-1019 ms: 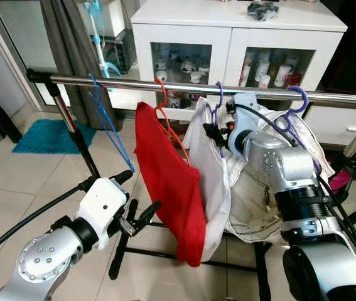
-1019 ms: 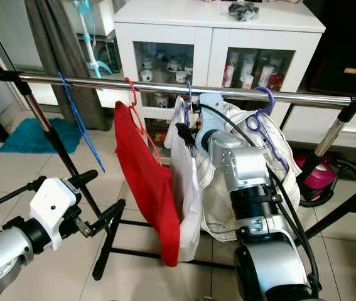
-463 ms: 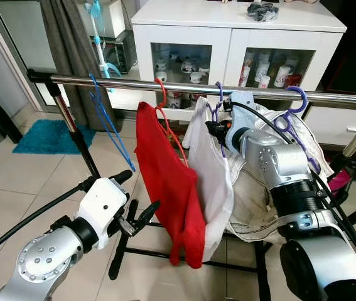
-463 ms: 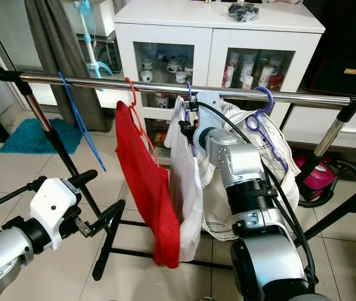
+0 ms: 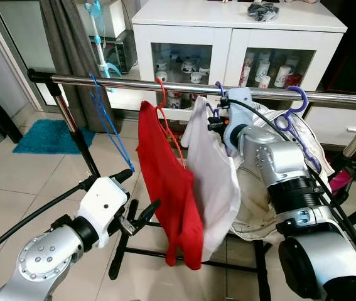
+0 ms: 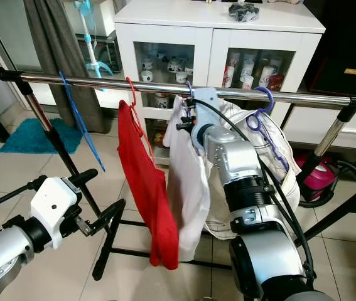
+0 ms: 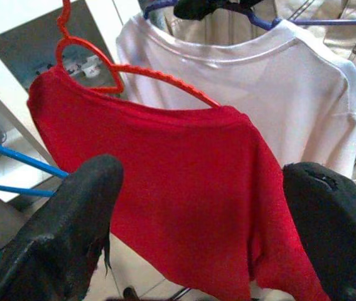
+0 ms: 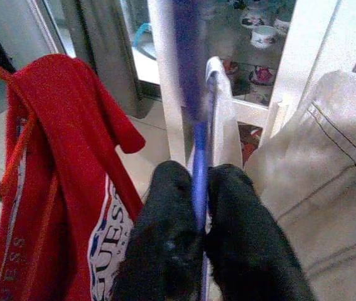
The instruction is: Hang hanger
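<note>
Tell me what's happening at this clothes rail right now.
The robot is hanging laundry. Its right gripper is shut on the purple hanger carrying the white shirt, holding it up at the metal rail beside the red shirt on its red hanger. The left gripper waits low and open, holding nothing. An empty blue hanger hangs further left.

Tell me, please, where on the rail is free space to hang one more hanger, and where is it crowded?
Bare rail lies between the blue hanger and the red hanger, and a short stretch left of the blue one. The rail's right end, past the purple hanger, is free too. The middle is crowded: red shirt, white shirt and right gripper clamped on its hanger.
</note>
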Robot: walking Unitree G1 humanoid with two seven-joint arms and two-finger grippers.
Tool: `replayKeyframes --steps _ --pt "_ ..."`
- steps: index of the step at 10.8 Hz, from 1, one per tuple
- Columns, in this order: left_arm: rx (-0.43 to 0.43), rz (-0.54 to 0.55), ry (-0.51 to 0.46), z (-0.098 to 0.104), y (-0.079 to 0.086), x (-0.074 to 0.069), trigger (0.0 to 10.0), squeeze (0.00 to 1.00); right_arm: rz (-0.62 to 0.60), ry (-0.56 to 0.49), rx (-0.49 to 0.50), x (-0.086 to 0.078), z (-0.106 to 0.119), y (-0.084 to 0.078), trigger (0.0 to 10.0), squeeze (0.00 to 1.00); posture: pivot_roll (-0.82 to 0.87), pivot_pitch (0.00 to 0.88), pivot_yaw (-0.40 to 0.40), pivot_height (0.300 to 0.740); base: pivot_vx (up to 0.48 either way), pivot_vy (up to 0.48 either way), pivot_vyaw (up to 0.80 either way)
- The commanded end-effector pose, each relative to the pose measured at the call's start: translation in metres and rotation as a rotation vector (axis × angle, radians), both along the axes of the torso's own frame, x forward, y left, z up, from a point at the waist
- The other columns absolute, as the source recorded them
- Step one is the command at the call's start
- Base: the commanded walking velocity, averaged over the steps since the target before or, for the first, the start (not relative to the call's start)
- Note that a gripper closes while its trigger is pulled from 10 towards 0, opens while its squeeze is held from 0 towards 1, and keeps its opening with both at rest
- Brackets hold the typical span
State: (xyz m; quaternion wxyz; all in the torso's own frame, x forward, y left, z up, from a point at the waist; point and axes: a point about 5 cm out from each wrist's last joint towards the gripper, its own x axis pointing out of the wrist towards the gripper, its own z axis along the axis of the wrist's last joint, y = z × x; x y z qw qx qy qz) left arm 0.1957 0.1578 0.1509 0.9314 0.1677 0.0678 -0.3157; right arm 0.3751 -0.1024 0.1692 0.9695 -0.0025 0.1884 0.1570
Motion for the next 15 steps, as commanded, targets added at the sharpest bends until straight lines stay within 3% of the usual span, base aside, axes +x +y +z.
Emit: replayKeyframes --steps 1,4,8,10,11,12,13,15 --pt "0.017 -0.004 -0.004 -0.001 0.000 0.002 10.0 0.51 0.017 -0.018 -0.004 0.003 0.005 0.003 0.0 0.00 -0.02 0.000 0.029 0.740 0.000 0.000 0.00" --pt "0.009 0.008 -0.013 -0.001 0.000 0.002 10.0 0.51 0.015 -0.027 0.010 0.002 0.006 0.003 0.0 0.00 -0.02 0.000 0.024 0.740 0.000 0.000 0.00" --pt "-0.115 0.101 0.000 0.003 -0.002 0.003 10.0 0.51 0.040 -0.120 0.067 -0.005 0.017 0.000 0.0 0.00 -0.01 0.000 0.021 0.740 0.000 0.000 0.00" --pt "-0.155 0.241 -0.057 0.008 0.003 0.010 10.0 0.51 0.044 -0.246 0.099 -0.010 0.034 0.000 0.0 0.00 0.00 0.000 0.013 0.740 0.000 0.000 0.00" --pt "-0.165 0.296 -0.111 0.013 0.003 0.013 10.0 0.51 0.092 -0.312 0.111 -0.020 0.041 0.002 0.0 0.00 0.00 0.000 -0.002 0.740 0.000 0.000 0.00" --pt "-0.151 0.314 -0.084 0.008 0.002 0.010 10.0 0.51 0.140 -0.335 0.122 -0.030 0.040 0.002 0.0 0.00 0.01 0.013 -0.017 0.740 0.000 0.000 0.00" --pt "-0.123 0.293 -0.039 0.003 -0.001 0.005 10.0 0.49 0.158 -0.334 0.125 -0.038 0.036 0.000 0.0 0.00 0.01 0.015 -0.019 0.740 0.000 0.000 0.00" --pt "-0.093 0.340 -0.037 0.000 0.000 0.000 10.0 0.49 0.152 -0.284 0.137 -0.059 0.018 -0.008 0.0 0.00 0.03 0.050 -0.057 0.740 0.000 0.000 0.00"
